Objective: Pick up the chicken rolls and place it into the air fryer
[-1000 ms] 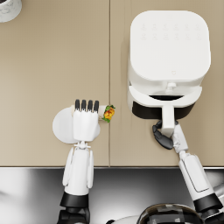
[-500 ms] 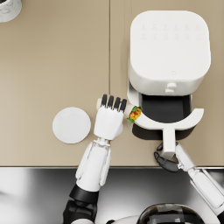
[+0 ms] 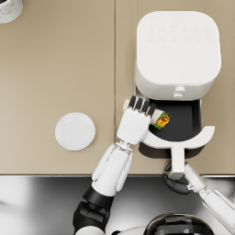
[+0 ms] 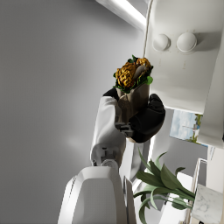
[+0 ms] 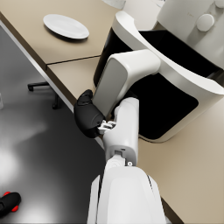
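Left robot hand (image 3: 136,123) grasps the brown-wrapped chicken roll (image 3: 160,120), pointing right over the white air fryer's open black drawer (image 3: 183,121); right robot hand (image 3: 176,182) grips its handle.

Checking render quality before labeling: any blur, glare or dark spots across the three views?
Head view: soft, even light, slightly blurry; the open drawer reads dark. Left wrist view: the left hand and chicken roll are fairly sharp against a plain grey backdrop. Right wrist view: soft glare patches on the dark floor; right hand is dark, detail lost.
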You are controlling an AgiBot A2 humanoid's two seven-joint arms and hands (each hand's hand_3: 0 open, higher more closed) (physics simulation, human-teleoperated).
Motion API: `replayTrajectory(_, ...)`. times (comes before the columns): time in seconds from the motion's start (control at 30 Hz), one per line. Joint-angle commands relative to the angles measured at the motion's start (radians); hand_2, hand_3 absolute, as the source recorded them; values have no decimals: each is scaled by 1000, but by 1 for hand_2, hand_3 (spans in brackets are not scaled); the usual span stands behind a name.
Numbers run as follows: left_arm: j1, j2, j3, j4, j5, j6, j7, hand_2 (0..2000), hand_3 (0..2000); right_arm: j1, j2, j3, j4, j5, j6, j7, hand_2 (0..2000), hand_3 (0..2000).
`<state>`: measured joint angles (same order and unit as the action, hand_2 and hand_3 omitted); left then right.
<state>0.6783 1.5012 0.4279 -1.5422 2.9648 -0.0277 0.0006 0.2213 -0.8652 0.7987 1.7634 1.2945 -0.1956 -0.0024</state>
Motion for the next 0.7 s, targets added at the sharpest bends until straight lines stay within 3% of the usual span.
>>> replayTrajectory(0.03,38,28,30,-1,0,0,0,2000,2000,-62,-390,72,75,0,-1,0,2000,2000)
replayTrajectory(0.23,72,67,79,6,0,0,0,2000,2000,-97,-422,70,88,-1,6,0,2000,2000)
replayTrajectory(0.27,208,-105,316,17,0,0,0,2000,2000,-95,-418,70,93,-1,8,0,2000,2000)
replayTrajectory(0.3,115,37,148,33,-1,-2,-1,2000,2000,-95,-413,70,95,-1,9,0,2000,2000)
replayTrajectory(0.33,124,40,159,44,0,-2,-1,2000,2000,-80,5,-34,44,-1,11,0,2000,2000)
replayTrajectory(0.37,124,44,160,46,0,-3,-1,639,1673,-82,5,-35,46,-1,11,0,2000,2000)
replayTrajectory(0.4,125,47,161,54,0,5,-1,0,1347,-90,-413,70,95,-1,10,0,2000,2000)
replayTrajectory(0.47,117,47,140,72,0,3,-2,0,693,-85,-418,69,93,-1,37,-1,2000,2000)
replayTrajectory(0.5,108,42,127,76,0,5,-2,0,367,-81,11,-39,48,-1,47,0,2000,2000)
replayTrajectory(0.53,99,38,110,77,0,9,-1,0,40,-80,13,-40,48,-1,55,0,2000,2000)
replayTrajectory(0.57,91,35,87,77,0,11,-1,0,0,-82,-423,69,88,-1,59,0,2000,2000)
replayTrajectory(0.63,55,17,42,54,0,19,-1,0,0,-78,-419,69,87,-1,62,0,2000,2000)
replayTrajectory(0.67,33,6,10,41,0,21,-1,0,0,-75,13,-39,44,-1,63,0,2000,2000)
replayTrajectory(0.7,16,-1,-21,30,0,23,-1,0,0,-76,-418,69,90,-1,64,0,2000,2000)
